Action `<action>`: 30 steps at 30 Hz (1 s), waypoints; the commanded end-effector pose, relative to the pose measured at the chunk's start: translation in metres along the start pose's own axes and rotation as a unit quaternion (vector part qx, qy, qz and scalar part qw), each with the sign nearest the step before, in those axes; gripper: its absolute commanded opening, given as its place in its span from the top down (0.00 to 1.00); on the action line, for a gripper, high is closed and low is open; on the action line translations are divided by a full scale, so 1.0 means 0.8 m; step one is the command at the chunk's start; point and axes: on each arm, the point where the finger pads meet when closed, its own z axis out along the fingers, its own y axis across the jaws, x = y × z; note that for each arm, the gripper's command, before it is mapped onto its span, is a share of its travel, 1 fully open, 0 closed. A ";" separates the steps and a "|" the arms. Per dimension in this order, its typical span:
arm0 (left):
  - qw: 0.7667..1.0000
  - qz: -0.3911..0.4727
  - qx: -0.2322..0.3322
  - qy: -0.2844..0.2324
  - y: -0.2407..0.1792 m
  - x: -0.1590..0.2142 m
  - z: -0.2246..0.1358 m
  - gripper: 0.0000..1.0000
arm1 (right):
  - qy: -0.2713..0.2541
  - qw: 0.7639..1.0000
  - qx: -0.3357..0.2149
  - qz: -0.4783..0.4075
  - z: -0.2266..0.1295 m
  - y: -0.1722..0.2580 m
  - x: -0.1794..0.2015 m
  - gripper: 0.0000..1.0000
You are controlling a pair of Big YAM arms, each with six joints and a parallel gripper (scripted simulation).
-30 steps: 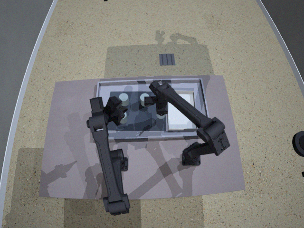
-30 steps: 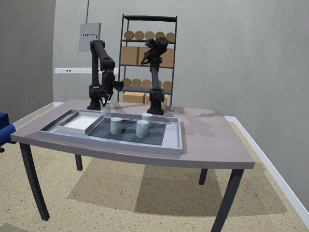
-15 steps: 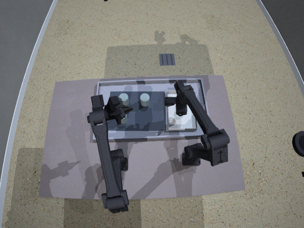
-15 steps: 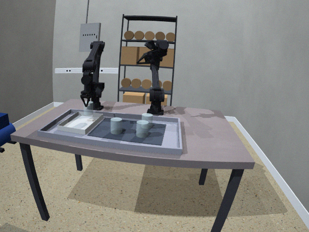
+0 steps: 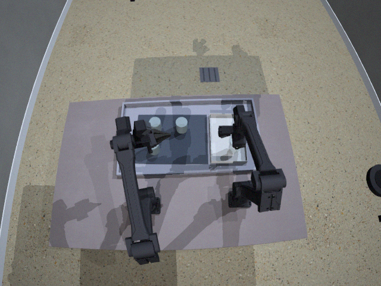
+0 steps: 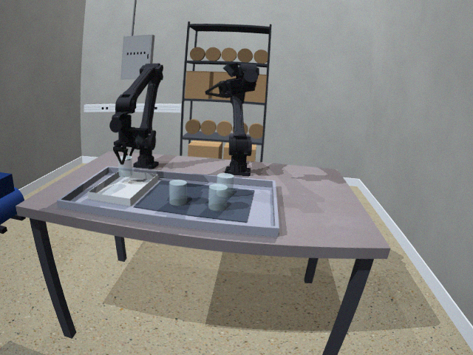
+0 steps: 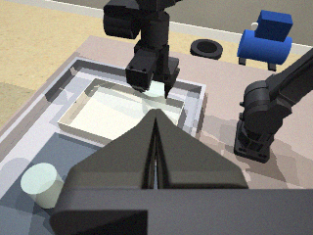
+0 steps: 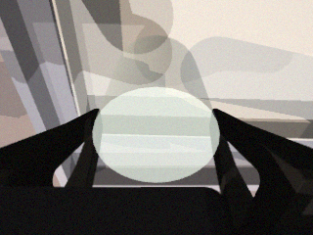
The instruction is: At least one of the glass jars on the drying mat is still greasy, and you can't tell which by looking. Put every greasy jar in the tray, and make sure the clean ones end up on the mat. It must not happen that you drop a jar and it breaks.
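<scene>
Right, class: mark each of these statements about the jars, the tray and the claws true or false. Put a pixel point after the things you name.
1. The right claw (image 6: 123, 162) (image 8: 156, 117) grips a glass jar (image 6: 125, 166) (image 8: 156, 134). True.
2. The left claw (image 5: 169, 134) (image 6: 206, 92) (image 7: 156, 117) is spread wide open. False: its fingers are shut.
3. Three jars stand on the drying mat (image 5: 193, 151) (image 6: 152, 198) (image 7: 64, 149). True.
4. The held jar is over the mat. False: it is above the white tray (image 5: 216, 154) (image 6: 114, 197) (image 7: 93, 110).
5. One jar on the mat lies on its side. False: all three are upright.
</scene>
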 end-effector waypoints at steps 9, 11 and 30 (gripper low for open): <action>1.000 0.027 0.007 -0.011 0.005 -0.009 -0.001 1.00 | -0.002 0.999 0.034 -0.010 -0.022 -0.021 0.027 0.38; 1.000 0.027 0.007 -0.011 0.005 -0.009 -0.001 1.00 | -0.002 1.000 0.026 -0.006 -0.014 -0.017 0.027 0.38; 0.999 0.032 0.005 -0.011 0.002 -0.012 -0.002 1.00 | -0.003 1.000 0.015 -0.012 0.046 -0.012 0.021 0.38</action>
